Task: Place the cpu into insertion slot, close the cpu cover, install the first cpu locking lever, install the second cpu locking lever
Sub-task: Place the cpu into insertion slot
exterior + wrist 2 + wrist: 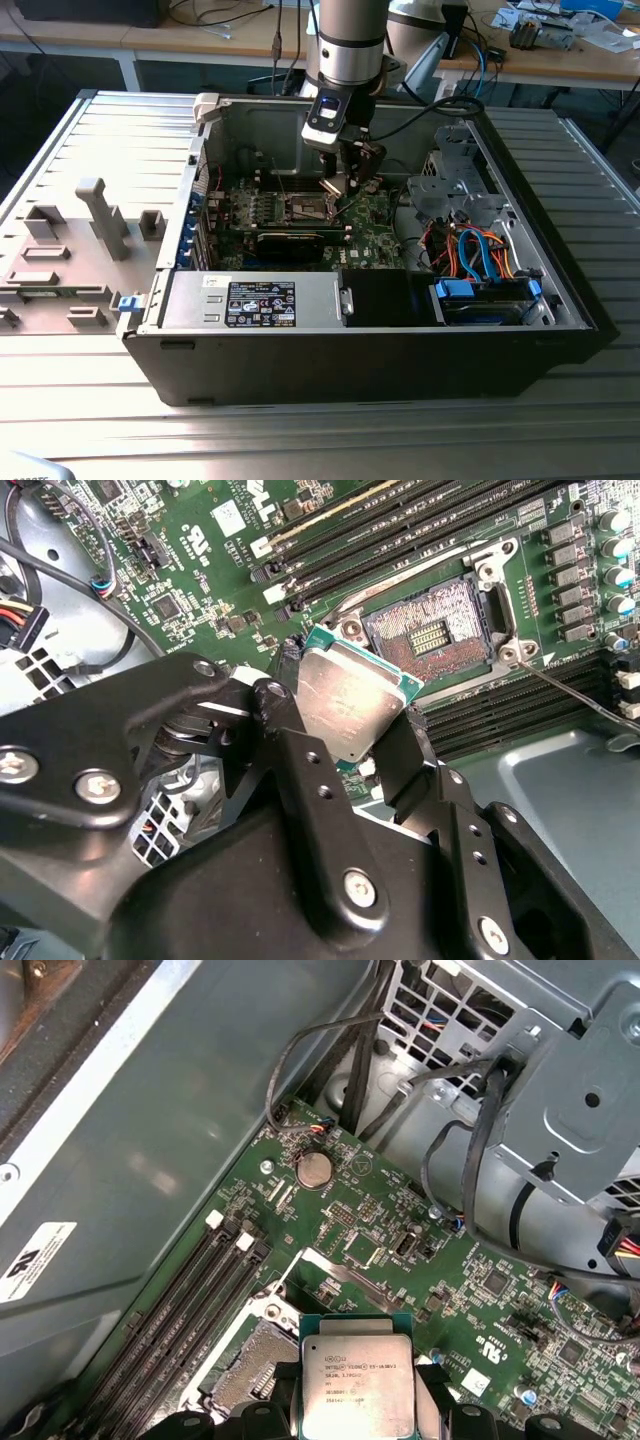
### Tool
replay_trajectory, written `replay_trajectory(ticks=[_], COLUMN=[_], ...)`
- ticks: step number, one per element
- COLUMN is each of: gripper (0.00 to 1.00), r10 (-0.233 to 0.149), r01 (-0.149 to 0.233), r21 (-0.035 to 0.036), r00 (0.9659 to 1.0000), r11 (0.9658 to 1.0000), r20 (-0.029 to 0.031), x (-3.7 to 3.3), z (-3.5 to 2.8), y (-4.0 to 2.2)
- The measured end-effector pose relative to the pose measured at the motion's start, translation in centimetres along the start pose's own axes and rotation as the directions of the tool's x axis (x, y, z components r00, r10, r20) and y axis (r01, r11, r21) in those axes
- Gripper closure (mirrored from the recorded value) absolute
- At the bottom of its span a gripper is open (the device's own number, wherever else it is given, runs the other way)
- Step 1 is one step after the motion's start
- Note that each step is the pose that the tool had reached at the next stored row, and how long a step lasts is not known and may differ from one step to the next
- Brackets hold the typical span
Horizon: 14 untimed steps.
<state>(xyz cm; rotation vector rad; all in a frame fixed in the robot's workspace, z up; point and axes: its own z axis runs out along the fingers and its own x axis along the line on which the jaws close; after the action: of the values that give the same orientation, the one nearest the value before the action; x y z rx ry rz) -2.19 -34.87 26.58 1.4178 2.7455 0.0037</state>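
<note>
Silvery-grey and flat, the cpu hangs in the air, pinched by two opposite edges between the black fingers of the gripper. The arm reaches down into the open computer case lying on the ribbed metal desk. Its gripper hovers over the green circuit board, nearer the case's far wall than its near one.

The insertion slot sits on that board with its field of contacts bare inside the silver rim, and nothing is seated in it. In the exterior view the slot lies just to the exterior view's left of the gripper and a little below it. In both wrist views the slot is just beside the chip rather than squarely beneath it, with only one corner of the chip reaching over the rim. The chip is clear of the board and touches nothing but the fingers.

To my eye the chip's edges are turned against the slot's rim, so the two are not yet squared up. A thin metal rod runs out from the slot's corner across the board, lying free. I take it for one of the locking levers, undone.
</note>
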Motion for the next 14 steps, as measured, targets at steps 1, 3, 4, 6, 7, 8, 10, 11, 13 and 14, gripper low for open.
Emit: replay_trajectory(ticks=[1,3,4,6,7,8,10,11,13,14], gripper=[0.46,0.46,0.46,0.46,0.46,0.46,0.46,0.46,0.46,0.46], r10=[0.001,0.003,0.005,0.006,0.007,0.008,0.010,0.012,0.014,0.015], r01=[-0.001,-0.003,-0.005,-0.006,-0.007,-0.008,-0.010,-0.012,-0.014,-0.015], r21=[0.0001,0.0002,0.0003,0.0003,0.0004,0.0004,0.0005,0.0006,0.0006,0.0007], r00=[1.0000,1.0000,1.0000,1.0000,1.0000,1.0000,0.9999,0.9999,0.9999,0.9999], r11=[1.0000,1.0000,1.0000,1.0000,1.0000,1.0000,0.9999,0.9999,0.9999,0.9999], r20=[0.0000,0.0001,0.0001,0.0002,0.0002,0.0002,0.0003,0.0003,0.0003,0.0004], x=[0.00,0.00,0.00,0.00,0.00,0.00,0.00,0.00,0.00,0.00], z=[0.00,0.00,0.00,0.00,0.00,0.00,0.00,0.00,0.00,0.00], y=[0.00,0.00,0.00,0.00,0.00,0.00,0.00,0.00,0.00,0.00])
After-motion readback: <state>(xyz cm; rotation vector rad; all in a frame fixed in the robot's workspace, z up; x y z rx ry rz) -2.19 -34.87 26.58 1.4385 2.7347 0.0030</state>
